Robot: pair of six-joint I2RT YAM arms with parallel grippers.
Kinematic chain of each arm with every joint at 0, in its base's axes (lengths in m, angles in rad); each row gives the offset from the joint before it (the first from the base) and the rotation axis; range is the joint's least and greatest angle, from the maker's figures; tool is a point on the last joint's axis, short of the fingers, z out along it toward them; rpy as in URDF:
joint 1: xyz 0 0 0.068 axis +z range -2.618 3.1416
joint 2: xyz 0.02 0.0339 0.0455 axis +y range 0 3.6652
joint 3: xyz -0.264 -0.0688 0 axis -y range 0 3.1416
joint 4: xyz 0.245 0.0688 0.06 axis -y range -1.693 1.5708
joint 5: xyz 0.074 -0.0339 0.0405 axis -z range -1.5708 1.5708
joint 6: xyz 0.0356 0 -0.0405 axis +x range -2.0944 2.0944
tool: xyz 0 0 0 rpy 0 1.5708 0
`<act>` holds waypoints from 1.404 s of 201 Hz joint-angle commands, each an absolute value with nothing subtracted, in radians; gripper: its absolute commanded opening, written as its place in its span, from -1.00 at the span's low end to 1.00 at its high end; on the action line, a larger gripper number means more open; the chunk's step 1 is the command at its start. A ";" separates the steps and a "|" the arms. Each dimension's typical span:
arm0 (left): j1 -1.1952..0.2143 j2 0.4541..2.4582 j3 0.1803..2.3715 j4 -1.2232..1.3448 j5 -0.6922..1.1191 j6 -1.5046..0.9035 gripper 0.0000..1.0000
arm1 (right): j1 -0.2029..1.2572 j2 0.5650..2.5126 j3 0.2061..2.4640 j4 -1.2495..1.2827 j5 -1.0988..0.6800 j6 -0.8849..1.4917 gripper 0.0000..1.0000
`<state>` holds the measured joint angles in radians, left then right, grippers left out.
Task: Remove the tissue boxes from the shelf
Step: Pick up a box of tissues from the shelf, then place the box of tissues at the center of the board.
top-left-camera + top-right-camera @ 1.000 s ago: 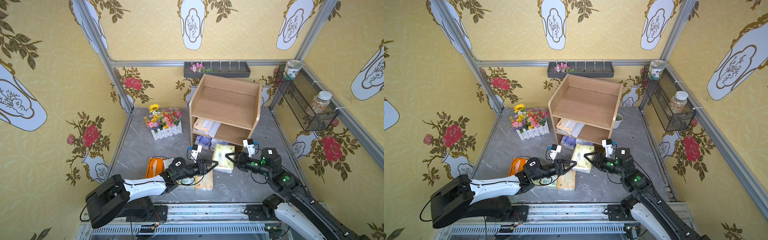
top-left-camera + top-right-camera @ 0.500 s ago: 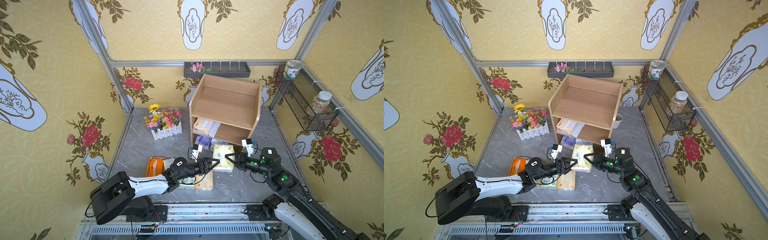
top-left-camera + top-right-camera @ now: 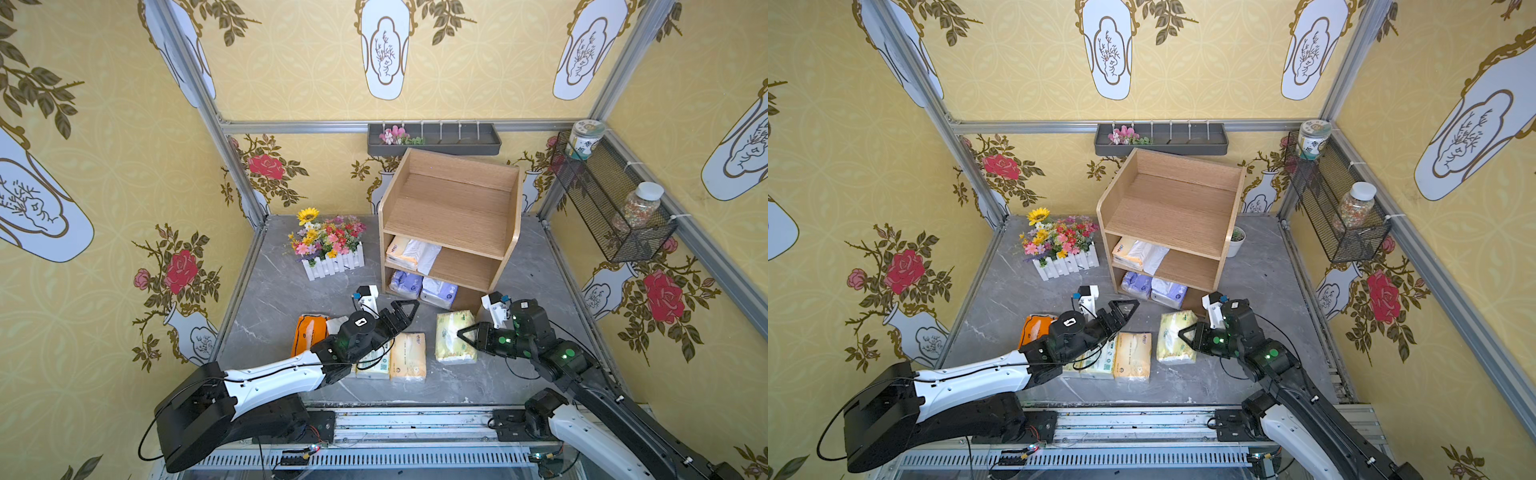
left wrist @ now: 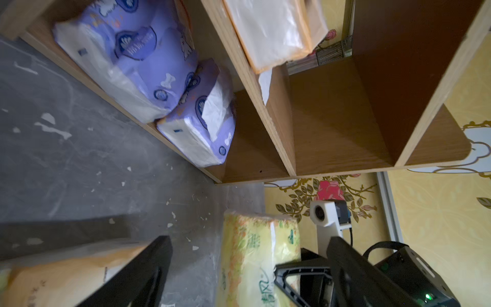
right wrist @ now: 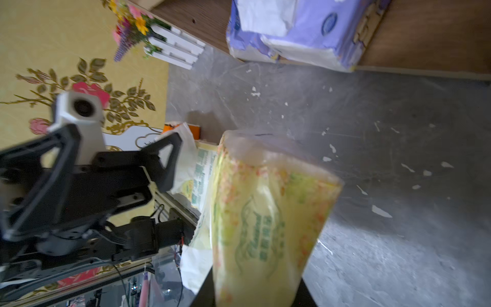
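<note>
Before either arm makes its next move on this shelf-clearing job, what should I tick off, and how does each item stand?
1. Left pincer open and empty: ok.
2. Right pincer closed on the yellow floral pack: ok.
3. The two pincers apart: ok in both top views.
4. Shelf cleared: not ok; two lavender packs on the bottom tier, a cream pack on the middle tier.
5. Way from left pincer to lavender packs: ok, only bare tabletop between.
6. Floral pack lifted off the tabletop: cannot tell.
</note>
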<state>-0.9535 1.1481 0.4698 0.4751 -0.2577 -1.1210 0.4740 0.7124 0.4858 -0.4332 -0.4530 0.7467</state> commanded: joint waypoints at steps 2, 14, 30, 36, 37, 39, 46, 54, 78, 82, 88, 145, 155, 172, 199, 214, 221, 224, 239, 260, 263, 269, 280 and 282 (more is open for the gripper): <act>-0.953 1.150 0.512 0.352 -0.355 -1.031 0.89 | 0.499 0.740 0.436 -0.411 -0.419 0.719 -0.48; -0.952 1.155 0.534 0.334 -0.365 -1.012 0.89 | 0.525 0.768 0.409 -0.359 -0.397 0.735 -0.48; -0.953 1.158 0.546 0.334 -0.373 -1.003 0.89 | 0.574 0.817 0.389 -0.291 -0.356 0.756 -0.48; -0.952 1.158 0.546 0.337 -0.376 -1.004 0.89 | 0.596 0.834 0.381 -0.265 -0.345 0.767 -0.48; -0.952 1.158 0.546 0.337 -0.376 -1.004 0.89 | 0.599 0.838 0.381 -0.259 -0.344 0.769 -0.48; -0.952 1.158 0.546 0.338 -0.377 -1.004 0.89 | 0.605 0.843 0.379 -0.251 -0.341 0.773 -0.48; -0.953 1.156 0.546 0.340 -0.380 -1.004 0.89 | 0.626 0.866 0.371 -0.215 -0.338 0.783 -0.48; -0.953 1.152 0.546 0.341 -0.384 -1.003 0.89 | 0.645 0.887 0.362 -0.177 -0.334 0.795 -0.48; -0.951 1.134 0.531 0.349 -0.396 -1.010 0.89 | 0.663 0.938 0.339 -0.095 -0.331 0.809 -0.46; -0.952 1.130 0.527 0.349 -0.396 -1.011 0.89 | 0.662 0.943 0.336 -0.082 -0.333 0.811 -0.46; -0.953 1.125 0.524 0.350 -0.397 -1.015 0.89 | 0.664 0.950 0.331 -0.068 -0.331 0.811 -0.46; -0.953 1.074 0.502 0.330 -0.411 -1.021 0.89 | 0.676 1.062 0.301 0.095 -0.379 0.828 -0.44; -0.952 1.064 0.494 0.331 -0.417 -1.023 0.89 | 0.687 1.075 0.303 0.102 -0.376 0.828 -0.44; -0.953 1.052 0.484 0.337 -0.429 -1.023 0.89 | 0.702 1.086 0.303 0.111 -0.365 0.830 -0.44; -0.952 1.048 0.483 0.341 -0.433 -1.020 0.89 | 0.725 1.114 0.300 0.146 -0.348 0.841 -0.43; -0.953 1.046 0.485 0.340 -0.431 -1.019 0.89 | 0.744 1.140 0.302 0.174 -0.338 0.849 -0.42; -0.953 1.045 0.486 0.339 -0.432 -1.019 0.88 | 0.752 1.156 0.305 0.181 -0.331 0.851 -0.42; -0.953 1.045 0.486 0.338 -0.432 -1.019 0.89 | 0.756 1.162 0.308 0.181 -0.326 0.851 -0.42; -0.953 1.042 0.486 0.337 -0.436 -1.019 0.88 | 0.779 1.191 0.320 0.195 -0.308 0.851 -0.43; -0.952 1.036 0.494 0.326 -0.438 -1.017 0.88 | 0.820 1.227 0.340 0.206 -0.275 0.853 -0.43; -0.953 1.035 0.495 0.324 -0.439 -1.015 0.88 | 0.828 1.233 0.344 0.207 -0.267 0.852 -0.43; -0.953 1.032 0.495 0.319 -0.442 -1.014 0.88 | 0.839 1.243 0.351 0.207 -0.257 0.853 -0.42; -0.953 1.024 0.494 0.313 -0.444 -1.013 0.88 | 0.854 1.263 0.361 0.215 -0.247 0.853 -0.42; -0.953 1.022 0.494 0.313 -0.445 -1.013 0.88 | 0.857 1.266 0.364 0.216 -0.245 0.854 -0.42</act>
<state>-0.9531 1.0340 0.4908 0.3264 -0.4282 -1.0248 0.8276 1.2331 0.3435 0.1921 -0.2905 0.8558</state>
